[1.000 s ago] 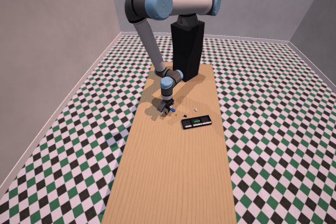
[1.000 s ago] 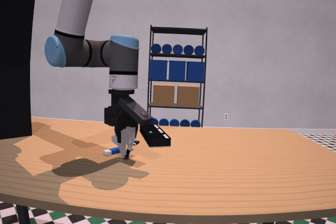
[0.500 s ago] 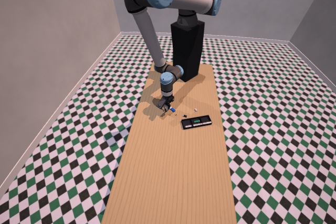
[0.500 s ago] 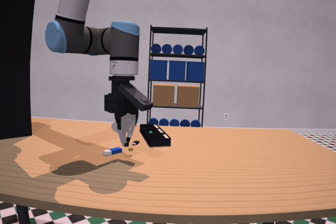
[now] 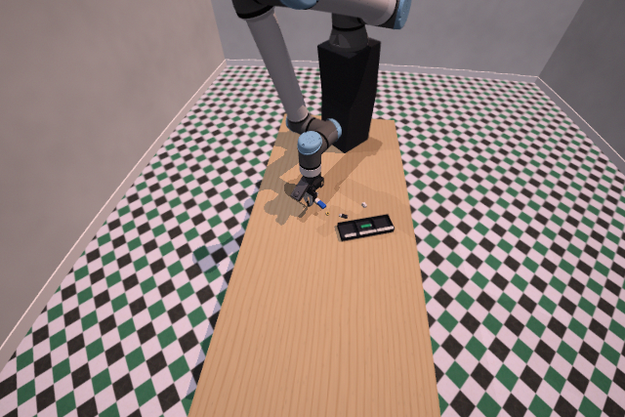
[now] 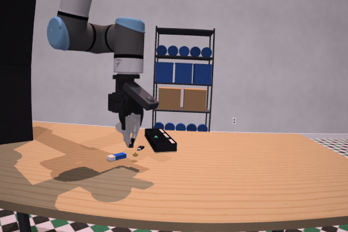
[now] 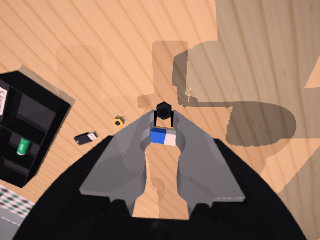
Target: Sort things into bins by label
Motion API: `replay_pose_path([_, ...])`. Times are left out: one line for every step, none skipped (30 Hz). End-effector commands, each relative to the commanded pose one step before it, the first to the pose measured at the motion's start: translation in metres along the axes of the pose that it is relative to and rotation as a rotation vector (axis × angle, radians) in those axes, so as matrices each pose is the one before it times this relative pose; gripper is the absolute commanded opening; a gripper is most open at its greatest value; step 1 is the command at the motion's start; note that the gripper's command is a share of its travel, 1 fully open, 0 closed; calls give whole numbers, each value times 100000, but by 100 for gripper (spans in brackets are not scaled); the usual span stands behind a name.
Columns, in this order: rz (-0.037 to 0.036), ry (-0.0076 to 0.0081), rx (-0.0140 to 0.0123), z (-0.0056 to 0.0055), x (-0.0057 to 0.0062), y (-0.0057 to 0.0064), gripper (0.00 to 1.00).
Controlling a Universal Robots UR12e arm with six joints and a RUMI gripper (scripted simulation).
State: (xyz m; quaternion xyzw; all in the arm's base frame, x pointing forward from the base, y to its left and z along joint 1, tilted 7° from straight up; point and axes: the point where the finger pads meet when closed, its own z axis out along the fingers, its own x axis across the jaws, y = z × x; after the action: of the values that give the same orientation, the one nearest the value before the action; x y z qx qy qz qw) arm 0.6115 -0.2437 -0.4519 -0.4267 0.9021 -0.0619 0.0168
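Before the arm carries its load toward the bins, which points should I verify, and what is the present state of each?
1. Claw shut on the small black piece: ok.
2. Piece lifted off the table: cannot tell.
3. Bin tray upright: ok.
4. Bin labels readable: not ok, too small.
5. Eraser, nut and black stick apart from the claw: ok.
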Motion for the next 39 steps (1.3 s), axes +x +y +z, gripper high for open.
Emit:
replay_pose_path([-3, -15, 84, -60, -12, -45, 0])
replay_pose_path([0, 0, 0, 0, 0, 0, 0])
replay_pose_path([0, 0, 0, 0, 0, 0, 0])
replay_pose_path([0, 0, -2, 395, 0, 3, 0])
replay_pose_path([0, 0, 1, 365, 0, -3, 0])
replay_pose_path([0, 0, -2, -8, 0, 4, 0])
replay_pose_path([0, 0, 1, 2, 0, -1, 0])
replay_pose_path([0, 0, 0, 2, 0, -1, 0])
replay_pose_path([0, 0, 0, 1, 0, -1, 0])
replay_pose_path([0, 0, 0, 1, 0, 0, 0])
replay_pose_path([5000, -1, 1, 2, -533, 275, 0])
replay_pose_path([5000, -1, 0, 0, -518, 302, 0])
replay_pose_path([5000, -1, 0, 0, -503, 328, 0])
replay_pose_path([3724, -7, -1, 0, -484, 352, 0])
replay_pose_path([2650, -28, -7, 0, -477, 370, 0])
replay_pose_path([2981, -49, -12, 0, -463, 382, 0])
replay_pose_path([3004, -61, -18, 0, -451, 396, 0])
replay_pose_path([2985, -68, -21, 1, -439, 409, 0])
replay_pose_path([0, 0, 0, 0, 0, 0, 0])
replay_pose_path([0, 0, 0, 0, 0, 0, 0])
replay_pose_path([8246, -36, -13, 1, -427, 422, 0])
replay_pose_path([1958, -92, -39, 1, -390, 456, 0])
replay_pose_path([2815, -60, -20, 2, -381, 464, 0])
replay_pose_path([3021, -57, -19, 2, -368, 474, 0])
replay_pose_path([2992, -62, -23, 2, -354, 485, 0])
replay_pose_path([2978, -58, -25, 3, -339, 495, 0])
replay_pose_path([2970, 15, 12, 3, -325, 505, 0])
replay_pose_path([2964, 32, 21, 3, -310, 515, 0])
replay_pose_path([2958, 60, 39, 3, -294, 524, 0])
replay_pose_path([2952, 94, 63, 2, -279, 532, 0])
replay_pose_path([2944, 138, 95, 2, -263, 540, 0])
replay_pose_path([2384, 150, 110, 1, -239, 545, 0])
replay_pose_path([2, 0, -1, 0, -236, 556, 0])
replay_pose_path([0, 0, -1, 0, -234, 553, 0])
replay_pose_path([0, 0, -1, 0, -234, 553, 0])
replay_pose_path([0, 0, 0, 0, 0, 0, 0])
replay_pose_path([0, 0, 0, 0, 0, 0, 0])
replay_pose_path([0, 0, -1, 0, -235, 553, 0])
replay_pose_path([0, -1, -1, 0, -233, 553, 0])
